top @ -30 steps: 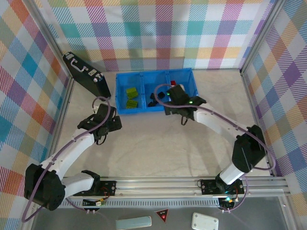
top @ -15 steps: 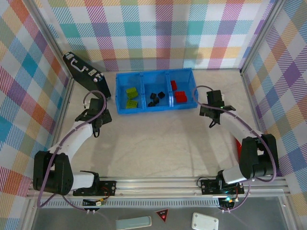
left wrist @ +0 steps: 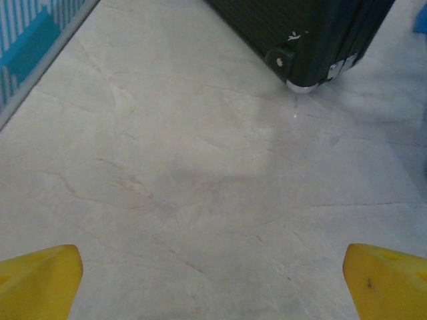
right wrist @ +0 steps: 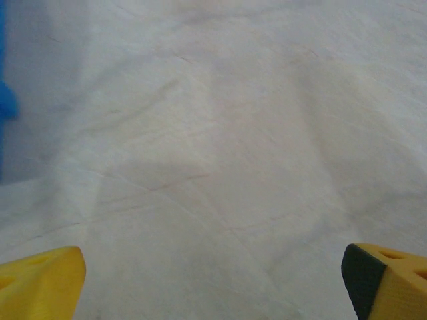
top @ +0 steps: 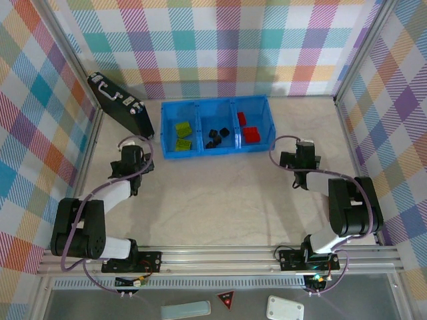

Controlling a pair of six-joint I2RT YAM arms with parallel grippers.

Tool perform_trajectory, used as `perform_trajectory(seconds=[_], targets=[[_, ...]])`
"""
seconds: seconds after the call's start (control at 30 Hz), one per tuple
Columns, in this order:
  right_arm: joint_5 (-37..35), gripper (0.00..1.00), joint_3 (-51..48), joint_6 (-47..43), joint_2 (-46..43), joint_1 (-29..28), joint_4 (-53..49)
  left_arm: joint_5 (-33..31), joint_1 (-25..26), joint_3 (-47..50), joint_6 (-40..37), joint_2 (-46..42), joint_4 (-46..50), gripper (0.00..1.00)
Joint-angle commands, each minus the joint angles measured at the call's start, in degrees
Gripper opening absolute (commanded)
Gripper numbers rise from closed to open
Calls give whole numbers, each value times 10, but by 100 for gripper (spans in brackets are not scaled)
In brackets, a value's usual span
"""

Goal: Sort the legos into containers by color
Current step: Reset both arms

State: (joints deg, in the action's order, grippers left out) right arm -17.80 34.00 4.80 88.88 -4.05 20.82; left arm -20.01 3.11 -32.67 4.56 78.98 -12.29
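I am looking down on the pale table [top: 220, 200], where both arms are sitting folded low and wide of the work, I judge so that nothing is blocking the tray. The black briefcase [top: 120, 105] is standing at the far left, out of the sorting. The blue tray [top: 215, 156] is lying toward the far wall, each of its three compartments taking one colour: green legos [top: 182, 131] left, black legos [top: 217, 135] middle, red legos [top: 248, 132] right. The sorting is looking done to me. The left gripper [left wrist: 213, 283] is hanging over bare table near the briefcase's corner, fingers [left wrist: 40, 280] spread wide and holding nothing. The right gripper [right wrist: 213, 283] is likewise gaping and empty, just right of the tray. I am reading no brand or lettering; a small white mark on the briefcase is too blurred.
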Motion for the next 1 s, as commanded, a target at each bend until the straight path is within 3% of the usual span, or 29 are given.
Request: perform_trajectory(seconds=[0.0, 0.17, 0.27, 0.33, 0.4, 0.63, 0.73, 0.8, 0.97], targets=[[74, 99, -30, -37, -18, 6, 126, 85, -27, 25, -17, 6, -144, 100], [121, 99, -87, -42, -30, 14, 219, 162, -33, 70, -14, 64, -283, 100], [135, 99, -122, -45, -5, 19, 314, 191, -33, 53, -27, 78, -267, 100], [130, 99, -108, -38, -6, 20, 281, 213, -27, 36, -46, 97, -255, 100], [122, 99, -109, -33, -11, 20, 273, 188, -9, 18, -59, 104, -226, 100], [119, 99, -110, -33, -10, 21, 276, 115, 20, 46, -67, 99, -274, 100], [118, 99, -111, -33, -10, 22, 278, 117, 19, 100, -69, 122, -392, 100], [119, 99, -111, -33, -10, 21, 278, 117, 19, 86, -64, 108, -345, 100], [119, 99, -111, -33, -10, 22, 277, 118, 18, 90, -66, 115, -368, 100]])
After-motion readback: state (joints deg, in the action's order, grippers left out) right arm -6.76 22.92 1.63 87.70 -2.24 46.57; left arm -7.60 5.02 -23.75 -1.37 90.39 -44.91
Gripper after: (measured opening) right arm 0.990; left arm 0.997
